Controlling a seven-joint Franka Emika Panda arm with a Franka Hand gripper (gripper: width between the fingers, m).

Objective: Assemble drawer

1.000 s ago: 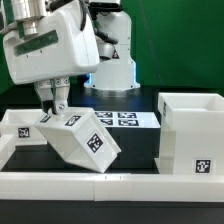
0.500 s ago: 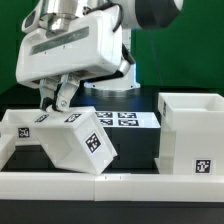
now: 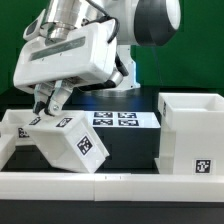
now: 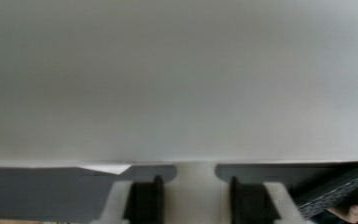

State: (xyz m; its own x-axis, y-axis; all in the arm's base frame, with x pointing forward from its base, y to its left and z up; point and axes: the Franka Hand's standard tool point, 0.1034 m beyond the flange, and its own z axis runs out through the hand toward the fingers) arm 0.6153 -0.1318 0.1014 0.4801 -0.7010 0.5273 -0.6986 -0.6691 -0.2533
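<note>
A white drawer tray [image 3: 76, 146] with square tags hangs tilted on one corner at the exterior view's left. My gripper [image 3: 49, 103] is shut on its knob. In the wrist view the tray's white face [image 4: 176, 80] fills most of the picture, and a white knob sits pinched between the dark pads [image 4: 153, 200] of my gripper [image 4: 195, 196]. A second white tray [image 3: 18, 125] lies behind it at the far left. The tall cube-like casing [image 3: 192, 135] stands open-topped at the exterior view's right. The held tray's knob shows.
The marker board [image 3: 116, 118] lies flat at the back middle of the black table. A low white rail [image 3: 110, 185] runs along the front edge. The robot's base stands behind the board.
The wrist has swung over and leaned toward the exterior view's right. The held tray has shifted slightly left at about the same tilt. The casing and the second tray have not moved.
</note>
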